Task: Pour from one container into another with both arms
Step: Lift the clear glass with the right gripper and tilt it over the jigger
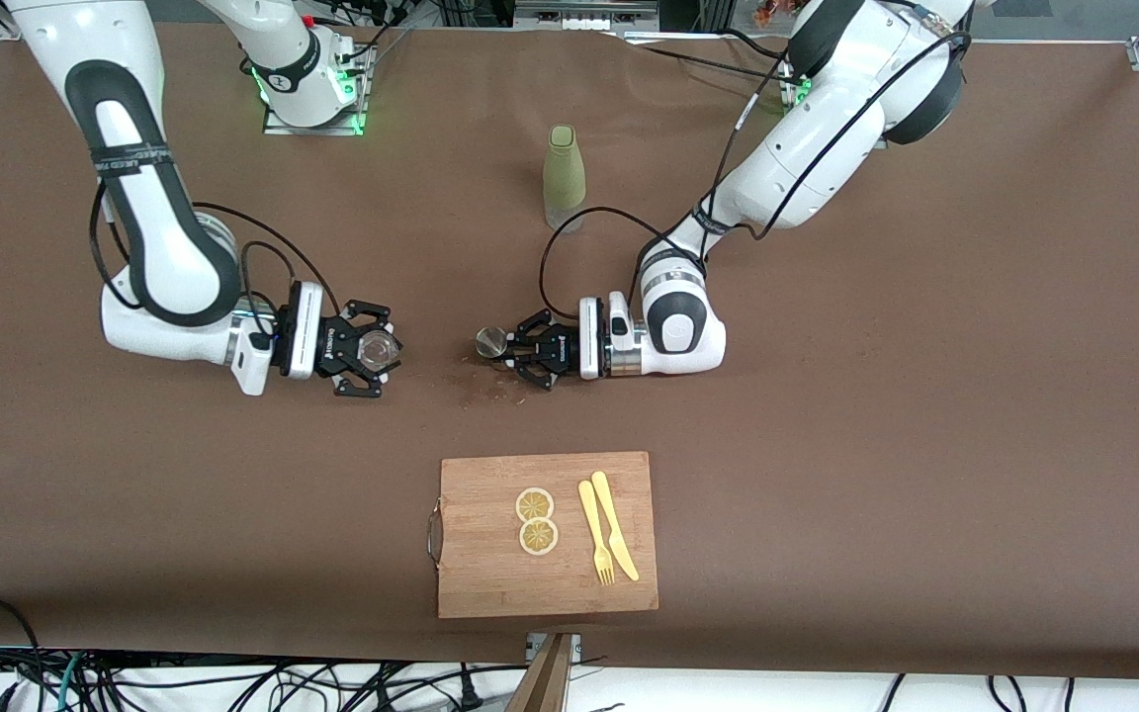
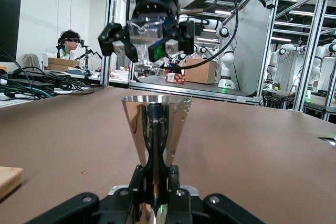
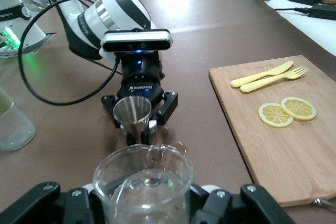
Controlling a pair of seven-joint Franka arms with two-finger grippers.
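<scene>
From the front camera, the right gripper (image 1: pixel 377 349) was clamped on the clear glass cup (image 1: pixel 378 347) and carried it over the brown table (image 1: pixel 827 415). The left gripper (image 1: pixel 515 348) was closed on the metal jigger (image 1: pixel 490 342), which it kept upright over the middle of the table, with a clear gap between it and the cup. The two grippers pointed at each other. A green-sleeved bottle (image 1: pixel 564 176) stood on the table farther from the camera than the jigger. A wooden cutting board (image 1: pixel 547 535) lay nearer the camera; on it were two lemon slices (image 1: pixel 536 520), a yellow fork (image 1: pixel 595 532) and a yellow knife (image 1: pixel 614 524).

In the left wrist view, the jigger (image 2: pixel 155 129) stood upright just in front of the lens, its narrow waist pinched between the left gripper's fingers (image 2: pixel 146 179). Farther off and higher, the right gripper (image 2: pixel 147 40) was shut around the cup (image 2: pixel 148 38), well apart from the jigger's rim.

In the right wrist view, the cup (image 3: pixel 143 184) filled the foreground, mouth up, gripped by the right gripper's fingers (image 3: pixel 231 203); whether it held liquid could not be told. Farther on, the left gripper (image 3: pixel 139 109) had the jigger (image 3: pixel 133 116) clamped upright, its open cone facing up. Some wet marks (image 3: pixel 176 142) showed on the table beside the jigger. The board (image 3: pixel 273 129) with the slices (image 3: pixel 286 111) and cutlery lay off to one side, and the base of the bottle (image 3: pixel 13 124) showed at the edge.
</scene>
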